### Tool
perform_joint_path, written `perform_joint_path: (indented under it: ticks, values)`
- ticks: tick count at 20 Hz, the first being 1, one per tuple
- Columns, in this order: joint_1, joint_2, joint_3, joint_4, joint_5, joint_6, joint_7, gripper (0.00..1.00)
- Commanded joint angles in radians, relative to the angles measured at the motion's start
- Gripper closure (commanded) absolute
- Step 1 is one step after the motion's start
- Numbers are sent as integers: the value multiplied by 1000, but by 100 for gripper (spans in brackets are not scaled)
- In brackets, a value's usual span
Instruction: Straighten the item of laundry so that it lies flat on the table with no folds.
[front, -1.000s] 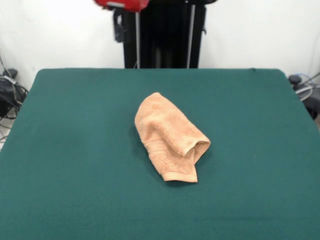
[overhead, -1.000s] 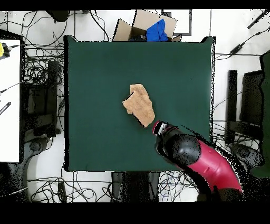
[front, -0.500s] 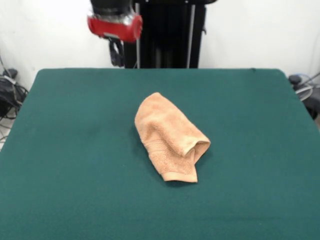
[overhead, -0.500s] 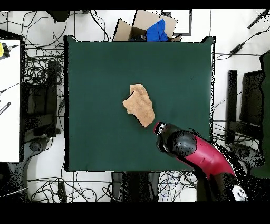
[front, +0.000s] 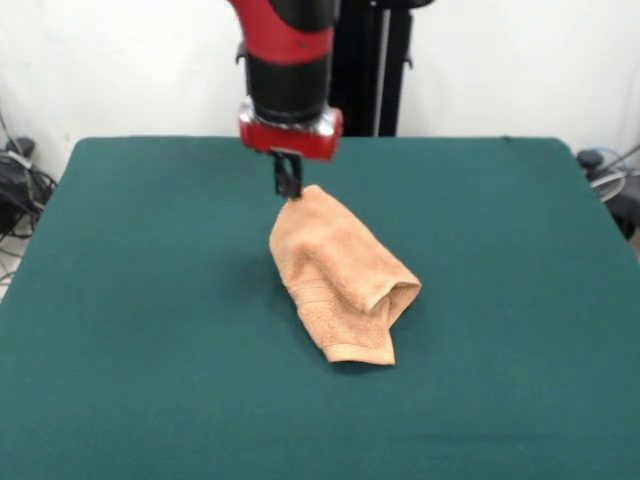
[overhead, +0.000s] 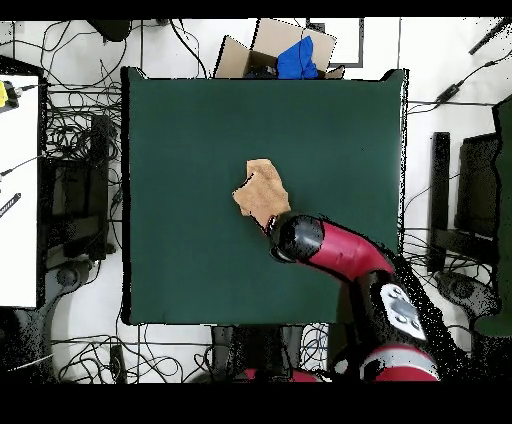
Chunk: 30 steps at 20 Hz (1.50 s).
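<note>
green felt table (front: 120, 300) carries the towel (front: 340, 275) mid-surface, bunched into a folded roll. gripper (front: 287, 186) sits at its far end, touching or just above; opening cannot be told. risk: pinching stacked layers would drag the bundle unopened.

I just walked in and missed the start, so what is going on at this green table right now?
A red and black robot arm is working on a small peach-orange terry-cloth towel that lies bunched and folded over near the middle of the dark green felt-covered table. Its gripper is down at the towel's far end, right at the cloth's edge; whether it has hold of the cloth cannot be told. The towel is not yet flat: one end curls into an open loop.
</note>
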Motion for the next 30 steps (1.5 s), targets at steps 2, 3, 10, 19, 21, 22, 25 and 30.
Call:
perform_joint_path:
  ticks: [2, 3, 10, 19, 21, 22, 25, 30]
  values:
    - [97, 122, -76, -279, 29, 273, 215, 100]
    - [100, 135, -78, -306, 29, 289, 216, 100]
    - [85, 190, -55, -358, 35, 281, 210, 100]
    - [45, 183, -25, -309, 40, 233, 185, 100]
    - [36, 176, -18, -292, 38, 220, 176, 100]
    - [33, 178, -16, -288, 36, 210, 174, 100]
    - [33, 180, -12, -276, 35, 186, 180, 100]
    - [37, 189, -17, -294, 34, 171, 189, 100]
